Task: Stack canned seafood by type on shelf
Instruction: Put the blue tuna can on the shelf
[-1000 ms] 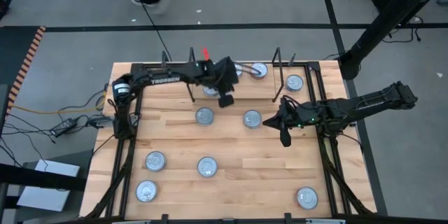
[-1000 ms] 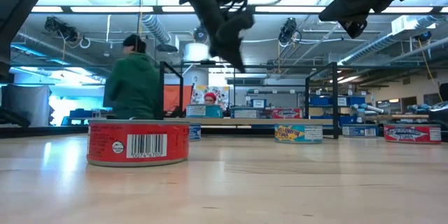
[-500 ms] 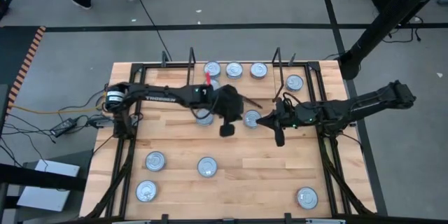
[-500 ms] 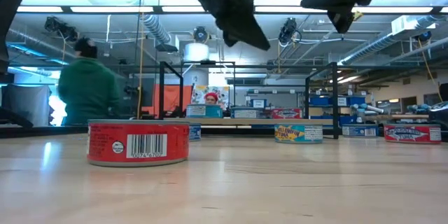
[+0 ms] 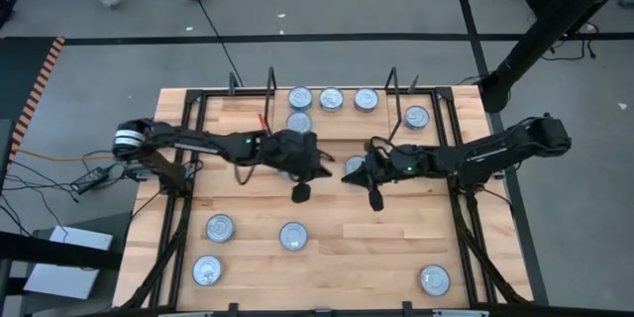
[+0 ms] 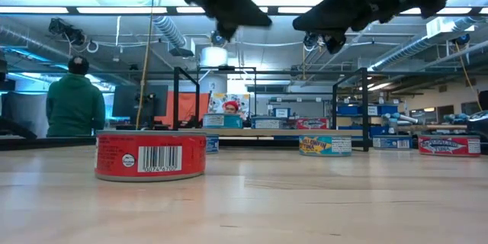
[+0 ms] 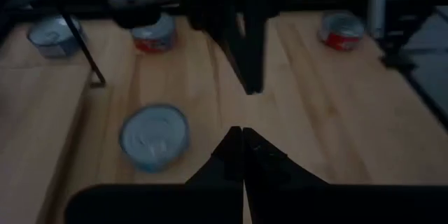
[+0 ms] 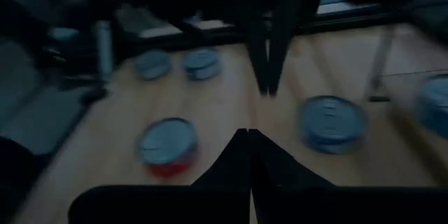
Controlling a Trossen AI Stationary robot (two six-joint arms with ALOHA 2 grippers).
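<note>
- On the far edge of the table, between two black wire uprights [image 5: 272, 82], the shelf [image 5: 347, 117] carries three tins in a row [image 5: 332, 99], with a fourth tin [image 5: 298, 123] just nearer, in front of the leftmost one.
- One more tin [image 5: 416, 117] sits to the right of the right-hand upright [image 5: 392, 81].
- The other canned seafood lies scattered on the near half of the table [image 5: 367, 248]: two tins at the near left [image 5: 219, 227] [image 5: 207, 270], one in the near middle [image 5: 293, 236], one at the near right [image 5: 433, 278].
- A tin at mid-table [image 5: 353, 165] is partly covered by the right arm.
- In the low view the closest tin is red-labelled with a barcode [image 6: 150, 155]; a teal-labelled one [image 6: 325, 145] stands farther back.
- The left gripper [image 5: 300, 192] hangs over the middle of the table, fingers pressed together, holding nothing.
- The right gripper [image 5: 375, 199] hangs just to its right, also pinched together and empty; the two look close but apart.
- Beyond the table, a person in a green top [image 6: 75, 103] stands facing away.
</note>
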